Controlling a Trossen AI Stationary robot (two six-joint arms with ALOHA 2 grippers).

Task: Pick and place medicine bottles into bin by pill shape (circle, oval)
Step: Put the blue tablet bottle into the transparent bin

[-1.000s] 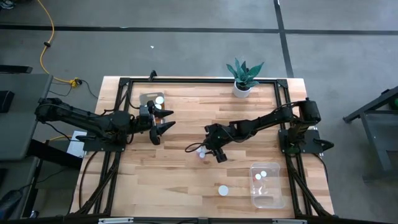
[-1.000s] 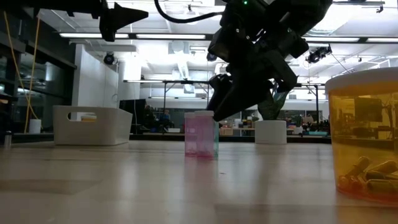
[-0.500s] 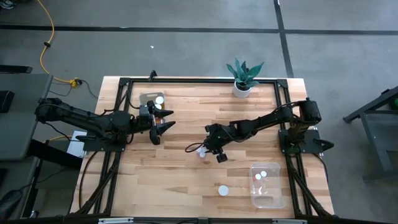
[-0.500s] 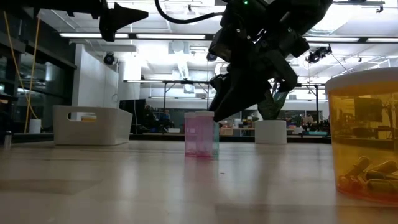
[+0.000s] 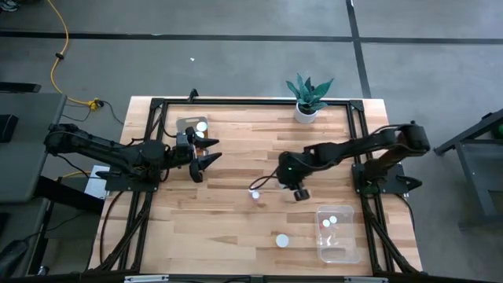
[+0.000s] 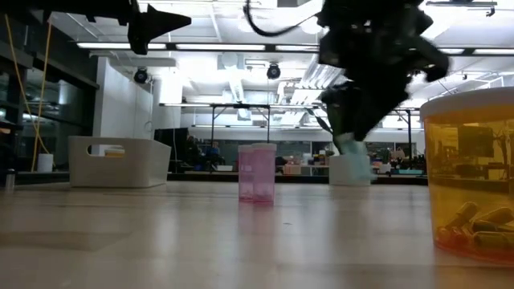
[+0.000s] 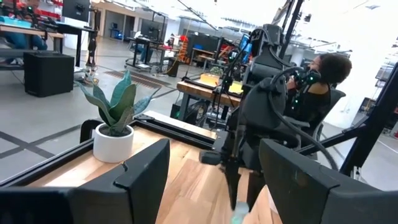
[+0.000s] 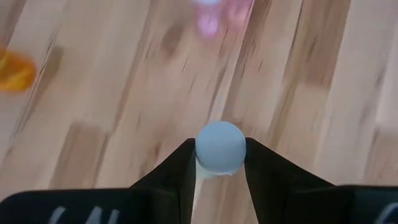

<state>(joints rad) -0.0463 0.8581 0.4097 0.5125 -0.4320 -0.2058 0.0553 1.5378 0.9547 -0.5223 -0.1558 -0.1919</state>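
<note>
One bottle (image 8: 220,147) we see clamped in the right gripper (image 5: 292,182) jaws above the bench (image 5: 228,228); left gripper (image 5: 206,160) jaws wide.

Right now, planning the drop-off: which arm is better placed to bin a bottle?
Right: the right fingers hold a bottle near the clear bin; the left fingers are open, empty, farther off.

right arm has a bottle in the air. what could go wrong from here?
1. The right end effector appears to grip the bottle at cap level, near its fingertips. The bottle may slip or swing in transit.
2. The clear bin already holds two bottles, so a high release could bounce off them.
3. The pink bottle stands nearby, and a low swing back could topple it.
The left end effector waits, open.
</note>
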